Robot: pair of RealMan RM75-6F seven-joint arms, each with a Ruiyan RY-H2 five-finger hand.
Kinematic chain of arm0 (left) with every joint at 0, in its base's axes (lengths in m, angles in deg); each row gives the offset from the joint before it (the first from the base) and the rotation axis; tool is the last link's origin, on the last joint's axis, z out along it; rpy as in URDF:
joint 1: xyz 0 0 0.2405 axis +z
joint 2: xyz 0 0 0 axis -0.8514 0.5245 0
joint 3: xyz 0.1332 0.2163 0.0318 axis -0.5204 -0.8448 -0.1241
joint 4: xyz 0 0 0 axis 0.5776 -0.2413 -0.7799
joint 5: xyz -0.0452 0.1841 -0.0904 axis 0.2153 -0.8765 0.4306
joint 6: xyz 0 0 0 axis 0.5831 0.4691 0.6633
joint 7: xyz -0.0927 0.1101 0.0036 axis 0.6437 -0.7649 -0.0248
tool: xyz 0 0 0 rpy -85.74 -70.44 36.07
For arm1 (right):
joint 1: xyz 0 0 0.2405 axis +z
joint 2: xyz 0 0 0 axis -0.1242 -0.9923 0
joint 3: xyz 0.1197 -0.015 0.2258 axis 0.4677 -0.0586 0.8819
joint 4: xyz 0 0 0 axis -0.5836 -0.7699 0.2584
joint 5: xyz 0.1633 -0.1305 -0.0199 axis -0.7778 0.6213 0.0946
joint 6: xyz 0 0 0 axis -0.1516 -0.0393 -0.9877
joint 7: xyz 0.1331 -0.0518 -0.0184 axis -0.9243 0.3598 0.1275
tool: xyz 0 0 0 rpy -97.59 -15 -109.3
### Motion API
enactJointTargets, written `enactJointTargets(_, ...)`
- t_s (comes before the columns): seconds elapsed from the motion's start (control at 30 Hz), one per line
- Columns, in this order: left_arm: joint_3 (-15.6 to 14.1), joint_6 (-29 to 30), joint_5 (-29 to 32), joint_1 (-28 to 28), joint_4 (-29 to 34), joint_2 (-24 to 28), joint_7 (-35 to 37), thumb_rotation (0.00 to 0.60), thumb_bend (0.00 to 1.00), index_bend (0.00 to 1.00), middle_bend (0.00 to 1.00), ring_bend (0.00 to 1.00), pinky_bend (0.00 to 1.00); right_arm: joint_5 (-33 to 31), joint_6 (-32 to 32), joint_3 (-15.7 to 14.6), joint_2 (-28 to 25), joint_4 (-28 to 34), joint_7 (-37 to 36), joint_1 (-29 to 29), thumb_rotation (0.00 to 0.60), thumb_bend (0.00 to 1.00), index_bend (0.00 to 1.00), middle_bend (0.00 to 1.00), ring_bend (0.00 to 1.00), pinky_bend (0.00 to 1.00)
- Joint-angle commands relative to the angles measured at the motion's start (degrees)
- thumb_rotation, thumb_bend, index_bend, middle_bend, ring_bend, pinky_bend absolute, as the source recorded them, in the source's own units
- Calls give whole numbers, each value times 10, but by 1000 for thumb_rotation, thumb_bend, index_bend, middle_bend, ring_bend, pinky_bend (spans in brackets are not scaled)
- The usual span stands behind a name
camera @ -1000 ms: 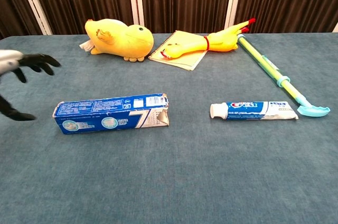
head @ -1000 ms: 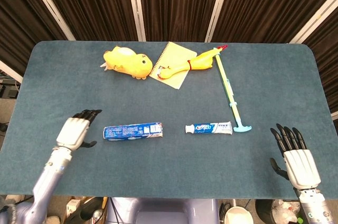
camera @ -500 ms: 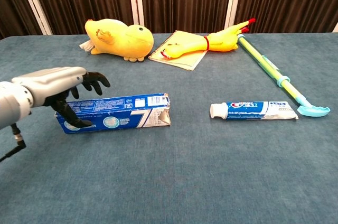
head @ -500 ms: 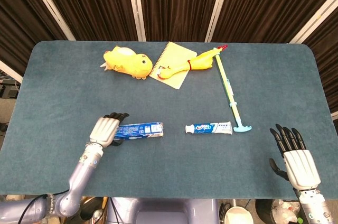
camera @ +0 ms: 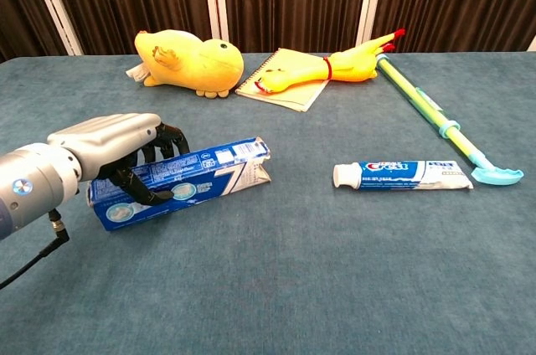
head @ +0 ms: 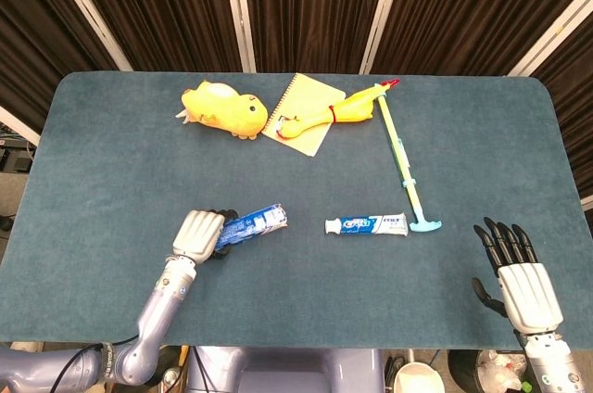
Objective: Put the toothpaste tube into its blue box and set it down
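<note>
A: Left hand (camera: 113, 154) wrapped around the blue box (camera: 197, 183), fingers over the top edge, thumb across the front face. Gripping near the closed end, at about 8 o'clock on the table (head: 111, 152) in the head view.

B: Box tilted, then?

A: Tilted, yes: open torn end angled up toward 2 o'clock (flaps ragged in the chest view). White and pale-blue print along the side, too small to read.

B: And the toothpaste tube (camera: 402, 175)?

A: Lying flat at roughly 3 o'clock from the table's centre, well apart from the box, white cap pointing at the box. Red-and-blue logo on a white and blue body; looks like "Crest", though the letters are not crisp.

B: Right hand (head: 517, 274)?

A: Holding nothing, fingers spread and pointing to 12 o'clock, at the near right corner; seen only in the head view.

B: Anything else up top?

A: Yellow plush duck (head: 222, 107) at 11 o'clock, yellow spiral notebook (head: 310, 101) just beside it, rubber chicken (head: 338, 115) lying across the notebook. Long green-and-yellow stick with a teal hooked end (head: 404, 166) running from 1 o'clock down to just beside the tube's crimped end.
</note>
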Motion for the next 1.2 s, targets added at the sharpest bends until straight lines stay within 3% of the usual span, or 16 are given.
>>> enactJointTargets(0.03,-6,7,-9,2,-3,0,2,600,488,476,608,569,590,-1,-1,0,0,0,0,0,600,355,0,0,0,0)
enactJointTargets(0.5,-26,19,-88,13,6,59,63,600,490,480,614,572,590,0,-2,0,1,1,3,1,600,355,0,0,0,0)
enactJointTargets(0.73,-42,30,-169,22,-11,90,148,600,490,481,612,572,590,1,-1,0,1,1,7,0,600,355,0,0,0,0)
enactJointTargets(0.97,-73,83,-297,37,-36,161,259,600,489,478,610,571,590,-5,-11,7,-2,8,21,8,600,355,0,0,0,0)
enactJointTargets(1.2,-87,115,-363,40,-59,218,392,600,483,477,605,570,590,-27,-69,25,6,35,90,43,600,355,0,0,0,0)
